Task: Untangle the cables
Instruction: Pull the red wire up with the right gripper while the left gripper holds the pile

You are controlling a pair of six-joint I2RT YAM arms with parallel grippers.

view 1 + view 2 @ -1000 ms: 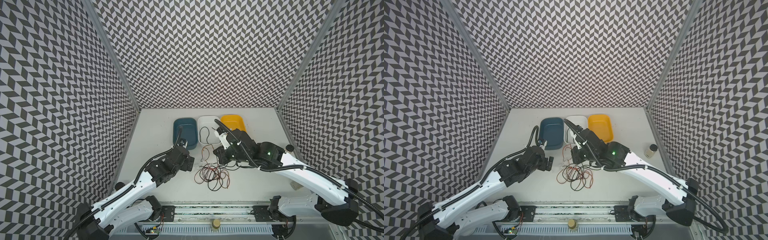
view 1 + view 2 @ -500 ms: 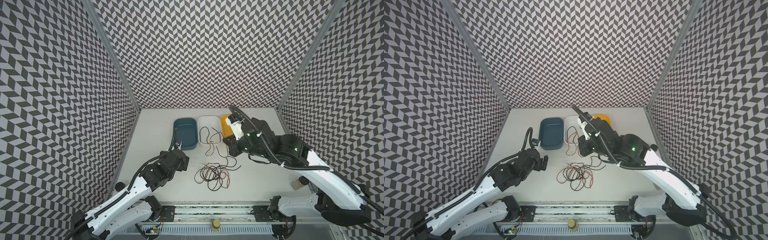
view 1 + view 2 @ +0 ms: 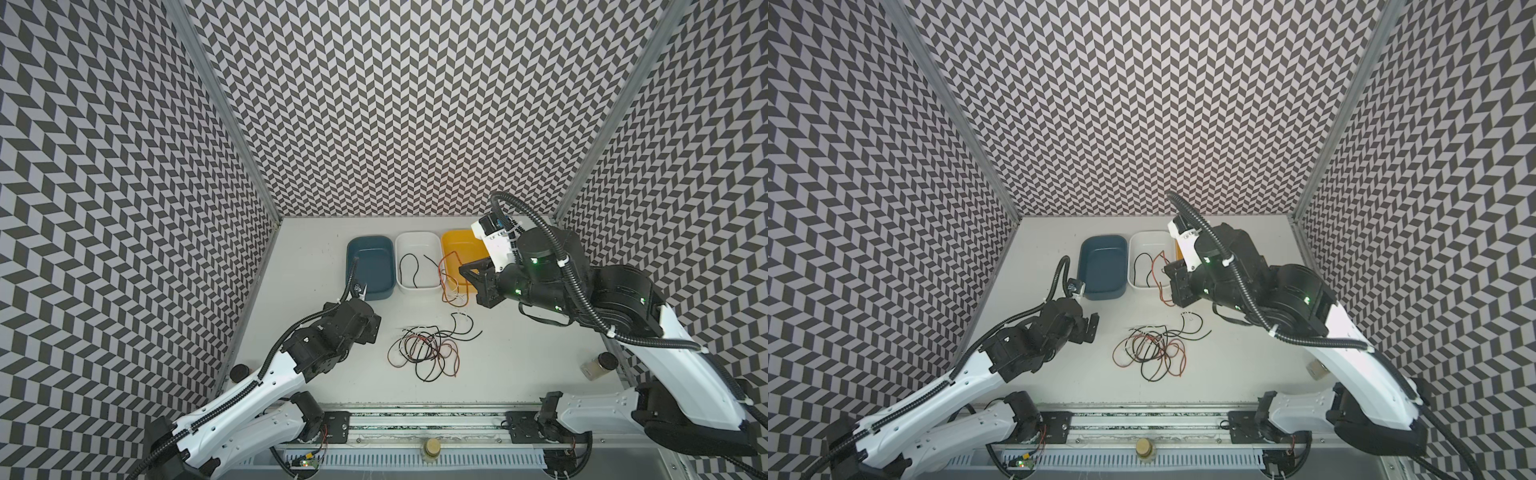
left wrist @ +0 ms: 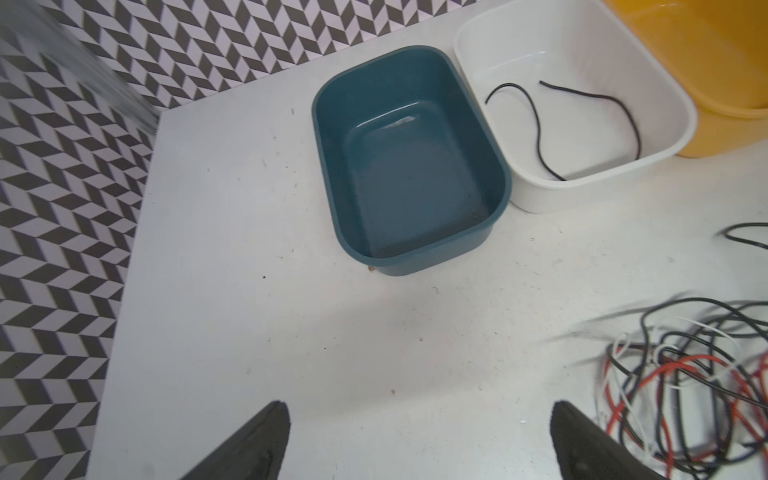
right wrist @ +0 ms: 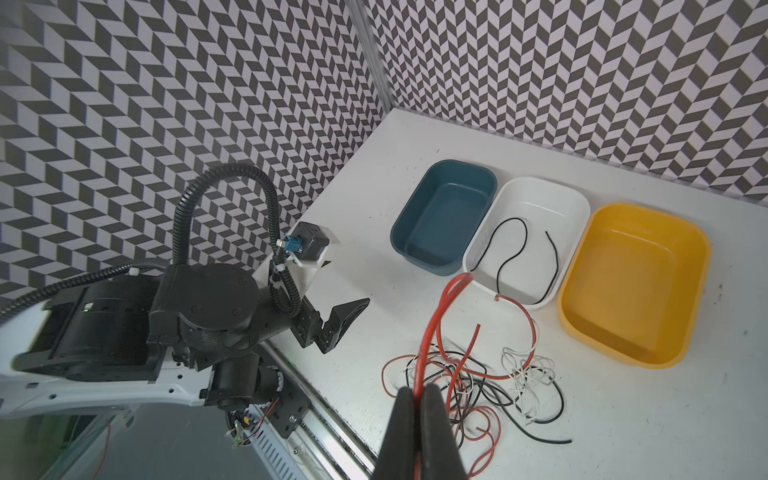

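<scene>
Three trays point(image 5: 540, 195); one red cable point(image 5: 429, 332) pinched in the right tool point(image 5: 419, 395).

Left pincer point(image 4: 420, 409) spread wide, arm low; right pincer point(image 5: 419, 390) clamped tight, arm raised.

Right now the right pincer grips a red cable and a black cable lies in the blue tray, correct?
No: the black cable lies in the white tray; the blue tray is empty, as the left wrist view shows. The right pincer does grip the red cable.
</scene>
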